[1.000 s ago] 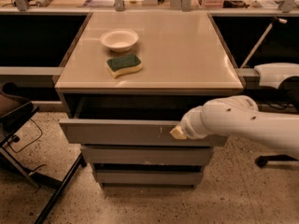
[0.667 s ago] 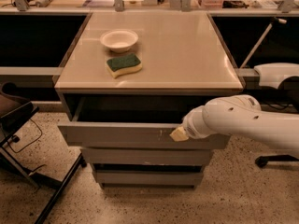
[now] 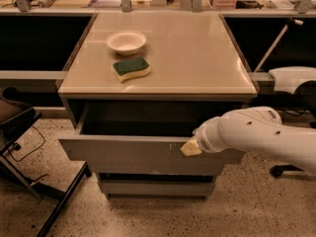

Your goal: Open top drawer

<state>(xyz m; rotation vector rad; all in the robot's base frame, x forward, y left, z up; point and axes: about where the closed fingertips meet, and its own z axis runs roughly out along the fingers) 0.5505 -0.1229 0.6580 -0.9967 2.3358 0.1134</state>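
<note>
We saw the robot's cream-tipped two-finger gripper point(image 3: 190, 148) set against the upper edge of the wide, handleless grey top drawer point(image 3: 123, 154), right of centre. Its rounded white arm point(image 3: 256, 132) reached in from the right. With no handle to take, the front's top lip seemed the only purchase, which we judged explained the contact there. How the grip was set we could not tell. The drawer stood partly out from the beige-topped grey cabinet point(image 3: 197, 58), its dark interior exposed. A round white bowl point(image 3: 126, 42) and a green-and-yellow sponge point(image 3: 131, 68) sat on top. Against a second earlier, the drawer front had come slightly further forward, the gripper with it
</note>
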